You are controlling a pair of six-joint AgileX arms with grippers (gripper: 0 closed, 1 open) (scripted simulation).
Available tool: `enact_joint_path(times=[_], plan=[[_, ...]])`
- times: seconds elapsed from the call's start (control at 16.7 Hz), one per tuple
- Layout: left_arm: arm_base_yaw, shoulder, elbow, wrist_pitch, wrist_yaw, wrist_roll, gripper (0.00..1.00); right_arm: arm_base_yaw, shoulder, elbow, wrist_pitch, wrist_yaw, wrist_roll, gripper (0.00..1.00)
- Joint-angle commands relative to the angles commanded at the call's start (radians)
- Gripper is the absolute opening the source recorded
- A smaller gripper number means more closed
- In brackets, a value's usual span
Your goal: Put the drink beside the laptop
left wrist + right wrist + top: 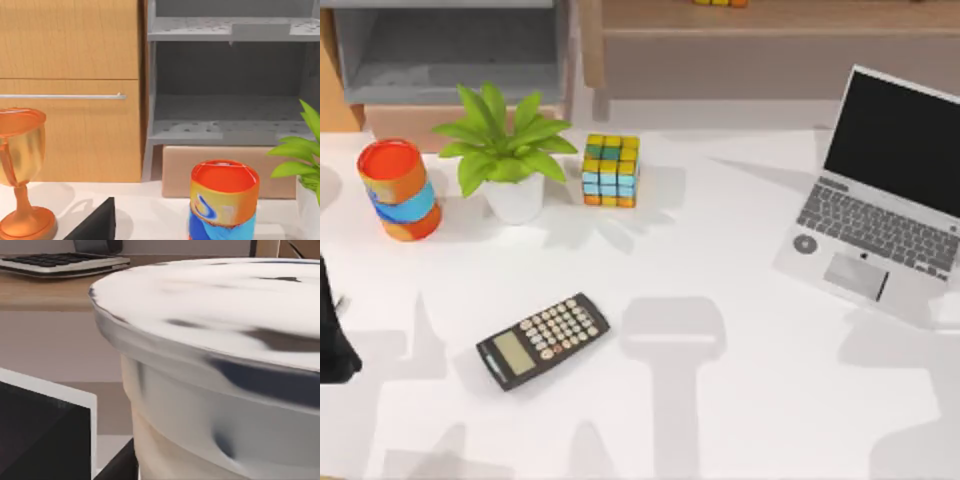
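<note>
The drink (210, 390) sits very close in the right wrist view, a clear cup of beige liquid under a white sealed lid (225, 300). My right gripper is right up against it, and it holds the cup. Beside the cup in that view is a corner of the laptop's black screen (40, 435). The silver-grey laptop (890, 200) stands open at the table's right side, its screen toward the back. My left arm (332, 335) is parked at the table's left edge.
An orange-and-blue can (400, 190) stands at the back left, with a potted plant (505, 150) and a coloured cube (611, 170) beside it. A black calculator (542, 340) lies front centre. An orange goblet (20, 170) stands left of the can. Shelves (450, 50) line the back.
</note>
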Motion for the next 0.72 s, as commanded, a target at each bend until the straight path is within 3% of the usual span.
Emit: enact_joint_path(times=[0.72], plan=[[0.000,0.000,0.000,0.000,0.000,0.000,1.00,-0.004,0.099,0.030,0.141,0.001,-0.006,0.00]])
